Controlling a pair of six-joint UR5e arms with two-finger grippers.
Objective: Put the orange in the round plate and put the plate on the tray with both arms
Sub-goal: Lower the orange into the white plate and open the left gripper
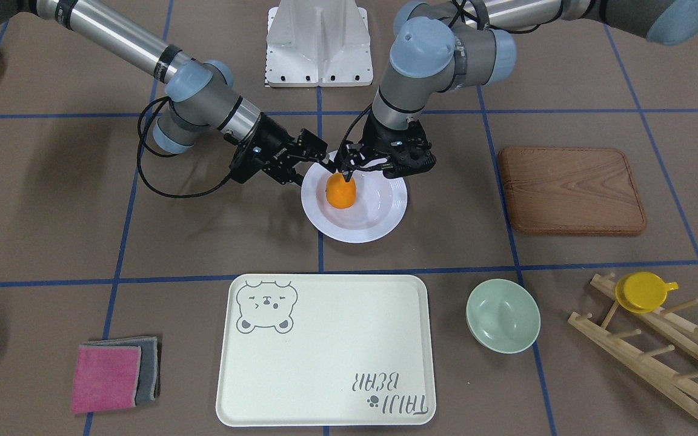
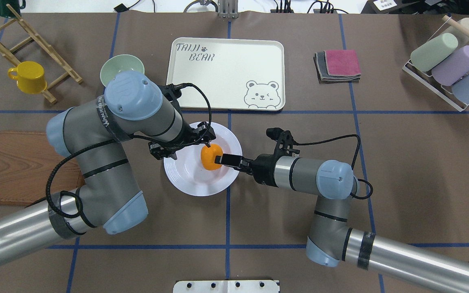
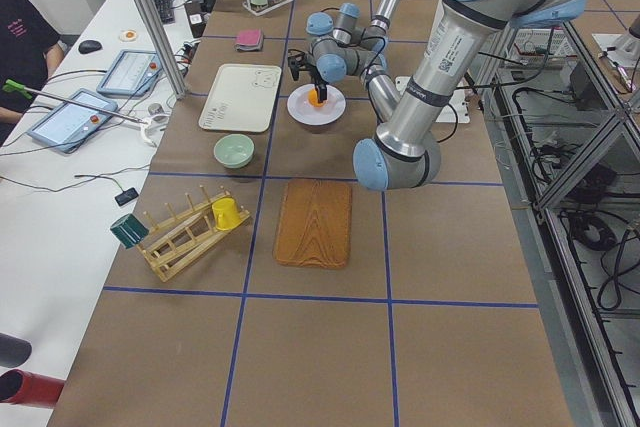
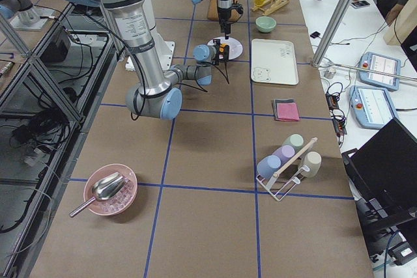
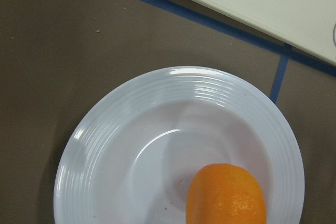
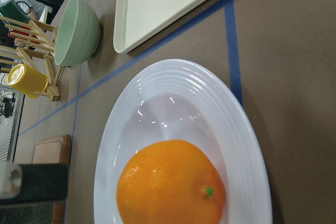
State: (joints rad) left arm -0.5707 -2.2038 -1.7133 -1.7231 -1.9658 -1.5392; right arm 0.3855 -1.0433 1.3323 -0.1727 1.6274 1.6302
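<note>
Orange [image 1: 341,191] is sitting in plate [image 1: 379,224]. Left gripper [image 1: 344,171] is hanging over it, open. Right gripper [image 2: 221,159], jaws apart, is pointing at the rim, likely for lifting.

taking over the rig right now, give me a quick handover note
Left gripper: fingertips down at the top of the small glossy orange fruit; it is open, not gripping.
Right gripper: looks open, at the rim of the glossy white round plate.
Things: the orange sits in the plate. The plate stands on the brown table, apart from the cream rectangular bear tray.
Done: orange in plate.
Left: both grippers take the plate and set it on the tray.
</note>
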